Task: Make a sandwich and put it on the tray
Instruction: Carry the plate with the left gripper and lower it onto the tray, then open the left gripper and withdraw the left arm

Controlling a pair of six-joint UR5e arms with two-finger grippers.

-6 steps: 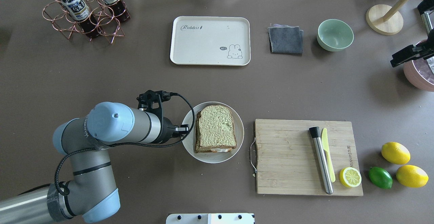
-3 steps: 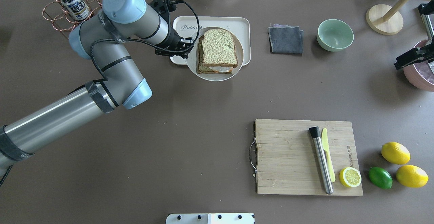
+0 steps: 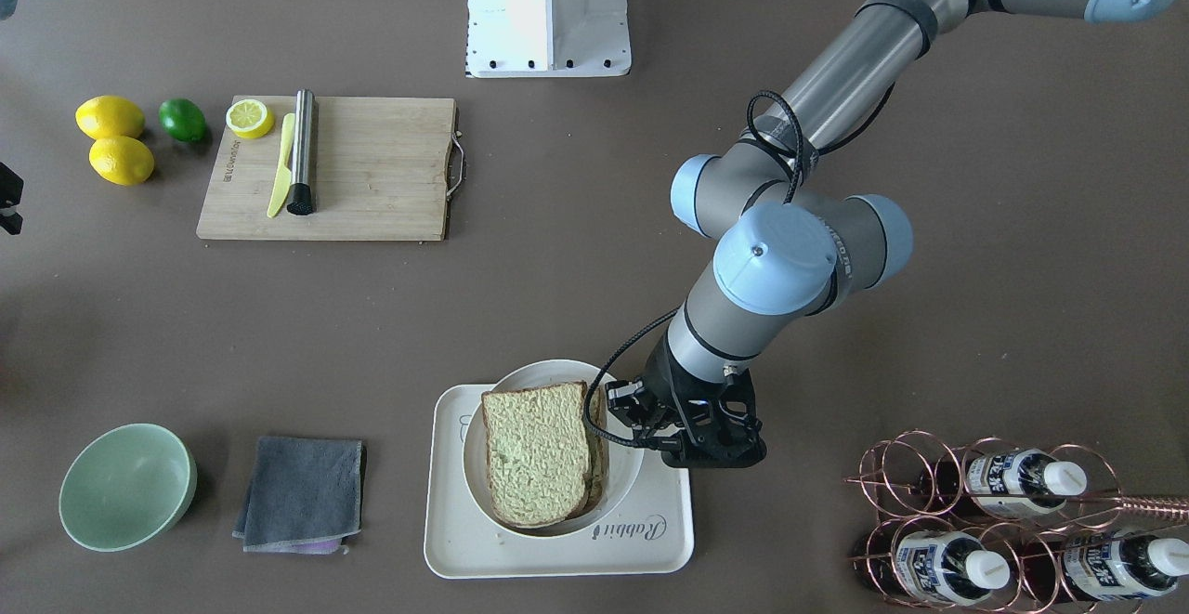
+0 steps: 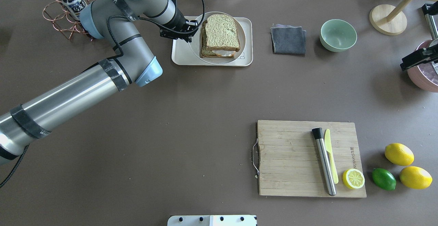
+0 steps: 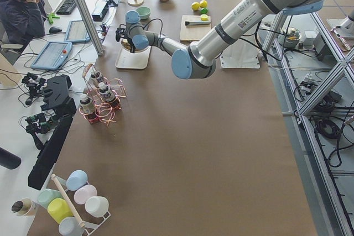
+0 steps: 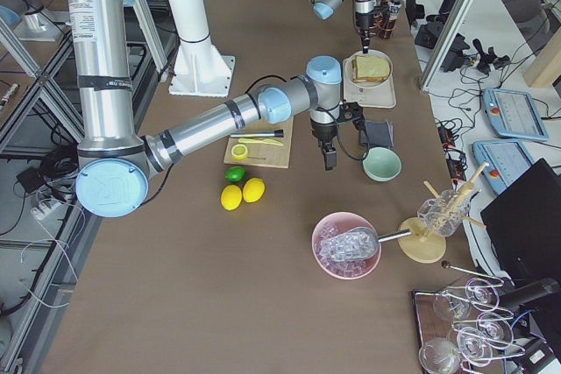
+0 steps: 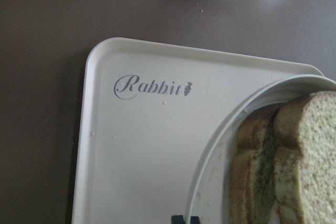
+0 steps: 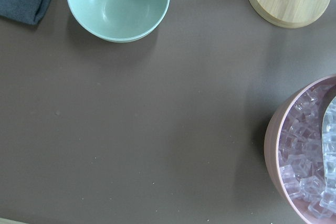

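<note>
The sandwich [image 4: 220, 32], two brown-crusted bread slices with white egg showing at its near edge, lies on a round white plate [image 4: 195, 46]. My left gripper [image 4: 191, 31] is shut on the plate's left rim and holds it over the cream tray [image 4: 179, 56] with the "Rabbit" script. The plate overhangs the tray's far edge; I cannot tell whether it touches the tray. The left wrist view shows the tray [image 7: 136, 156], the plate rim and the sandwich [image 7: 299, 156]. My right gripper [image 4: 415, 58] hovers at the far right over the ice bowl; its jaws are wide open.
A copper rack of bottles [image 4: 73, 5] stands left of the tray. A grey cloth [image 4: 288, 39] and a green bowl [image 4: 338, 34] lie to its right. A cutting board [image 4: 291, 157] holds a muddler, knife and lemon half. A pink ice bowl [image 4: 426, 79] is far right.
My left arm has carried the plate with the sandwich from the near middle of the table back to over the tray. The right gripper has shifted slightly.
</note>
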